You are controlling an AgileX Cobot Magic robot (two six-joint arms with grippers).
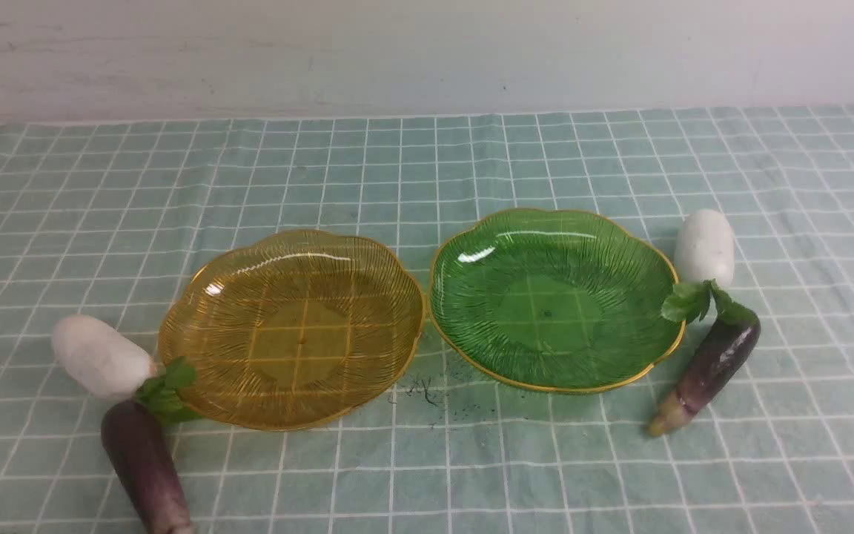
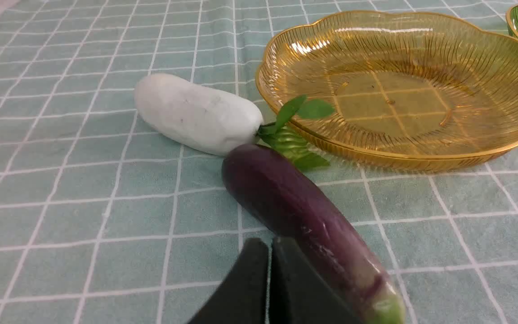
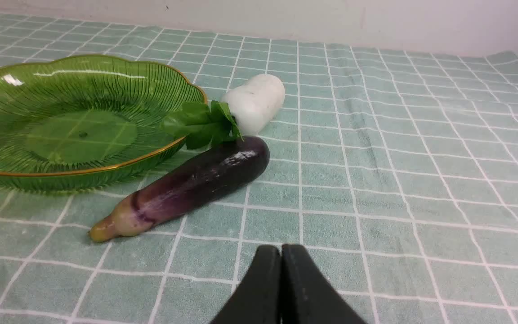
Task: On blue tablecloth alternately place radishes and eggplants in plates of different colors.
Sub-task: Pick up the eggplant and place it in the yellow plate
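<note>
On the blue tablecloth [image 1: 427, 170] the amber plate [image 1: 182, 356] and the green plate [image 1: 464, 237] stand side by side, both empty. A white radish [image 1: 99, 357] and a purple eggplant [image 1: 147, 467] lie left of the amber plate; they also show in the left wrist view as radish [image 2: 196, 114] and eggplant [image 2: 295, 207]. A second radish [image 1: 705, 246] and eggplant [image 1: 709, 367] lie right of the green plate, and show in the right wrist view as radish [image 3: 255, 102] and eggplant [image 3: 191, 184]. My left gripper [image 2: 270, 252] is shut and empty beside the eggplant. My right gripper [image 3: 281, 258] is shut and empty, short of its eggplant.
A pale wall [image 1: 427, 52] runs behind the table. Dark specks [image 1: 419, 389] lie on the cloth between the plates' near rims. Neither arm shows in the front view.
</note>
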